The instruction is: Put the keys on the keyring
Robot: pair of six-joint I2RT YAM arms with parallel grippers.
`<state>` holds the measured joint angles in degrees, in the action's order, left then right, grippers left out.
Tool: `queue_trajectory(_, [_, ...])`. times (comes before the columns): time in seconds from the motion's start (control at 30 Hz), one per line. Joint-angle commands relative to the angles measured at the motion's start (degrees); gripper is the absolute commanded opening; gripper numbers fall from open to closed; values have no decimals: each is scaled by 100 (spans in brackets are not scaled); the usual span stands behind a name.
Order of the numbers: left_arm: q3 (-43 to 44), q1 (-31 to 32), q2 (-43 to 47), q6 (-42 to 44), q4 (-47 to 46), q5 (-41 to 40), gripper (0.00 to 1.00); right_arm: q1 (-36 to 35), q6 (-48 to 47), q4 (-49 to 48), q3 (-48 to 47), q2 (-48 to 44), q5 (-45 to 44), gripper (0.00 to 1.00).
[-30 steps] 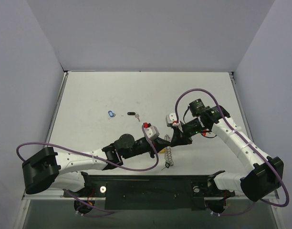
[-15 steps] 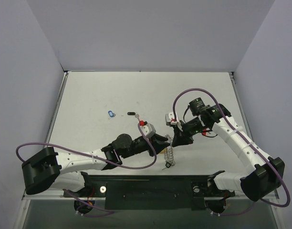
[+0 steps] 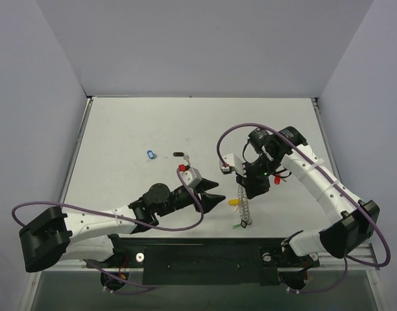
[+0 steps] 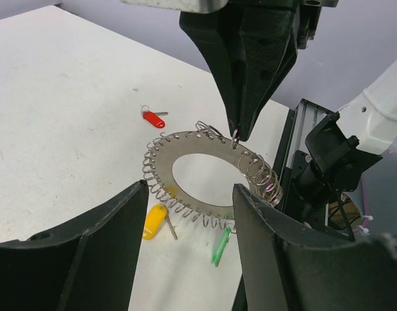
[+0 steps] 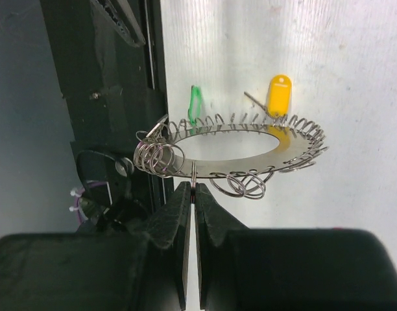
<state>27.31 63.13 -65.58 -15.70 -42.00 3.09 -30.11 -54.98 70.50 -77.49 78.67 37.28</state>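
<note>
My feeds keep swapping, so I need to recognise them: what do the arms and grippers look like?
The left arm and right arm have white links, black joints and black bases. A purple cable loops along each. The left gripper and right gripper have black, tapered fingers; a red part sits on the left wrist.

Silver keyring [image 4: 185, 141] by yellow key [image 4: 153, 222], green key [image 4: 220, 245]

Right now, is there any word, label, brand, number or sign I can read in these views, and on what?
None can be read.
The yellow key tag, red key tag and green key tag show no print.
The blue key tag is too small to tell.
The keyring bears no marks that show.
</note>
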Motion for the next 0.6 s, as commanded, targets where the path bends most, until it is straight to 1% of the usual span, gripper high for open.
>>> queue_trajectory(0.0, [-24,-29,-367,234,-782,411,64,-136,155,815,-354,131,-677,0])
queue_trajectory(0.1, [-24,-3,-815,384,-1484,657,62,-206,189,860,-372,183,-827,0])
queue_trajectory(0.2, [63,50,-1245,586,-1890,754,61,-215,207,860,-328,262,-854,0])
queue_trajectory(0.27, [151,59,-1543,630,-2328,868,60,-223,207,860,-328,289,-845,0])
queue_trajectory(0.37, [310,94,-1940,621,-2725,974,59,-215,233,869,-345,306,-871,0])
queue_trajectory(0.47, [459,138,-2422,525,-3339,1088,57,-215,225,860,-337,306,-827,0])
queue_trajectory(0.57, [547,182,-2757,437,-3727,1115,55,-197,216,860,-301,298,-740,0])
